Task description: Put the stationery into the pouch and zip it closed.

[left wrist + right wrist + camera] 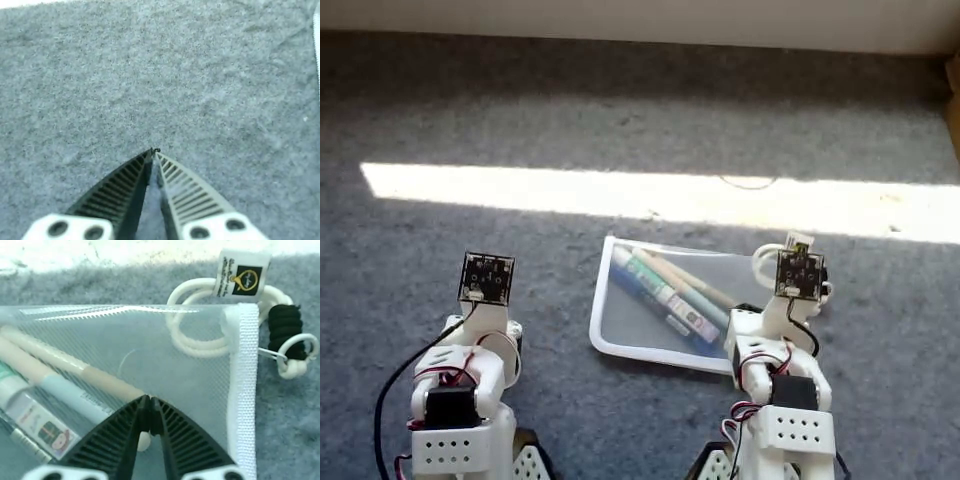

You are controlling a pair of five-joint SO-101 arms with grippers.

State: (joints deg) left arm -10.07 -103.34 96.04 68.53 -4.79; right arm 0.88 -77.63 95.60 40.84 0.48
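The pouch [628, 335] lies flat on the grey tabletop [470, 120], between the two arms but well over toward the right one. Its long axis runs left to right, with a slight tilt. The pens [670, 295] are already inside, slanting from far left to near right.

The right end effector [148, 399] hangs directly over the pouch's right end, just inside the white webbing edge [242, 390]. Its jaws are pressed together. A small white knob shows behind the fingers, just below the tips. It is the end of a pen inside the pouch, and it isn't actually pinched. A white cord [185, 335] with a tag [242, 275] trails off the far right corner.

The left end effector [151, 151] is also pressed together, holding nothing, over bare tabletop just left of the pouch.

To my eye the filling is done and only the zip remains, though I can't make out how far it is closed. The pull would run along the pouch's length. The right arm is the nearer, and the left is clear of the other end.
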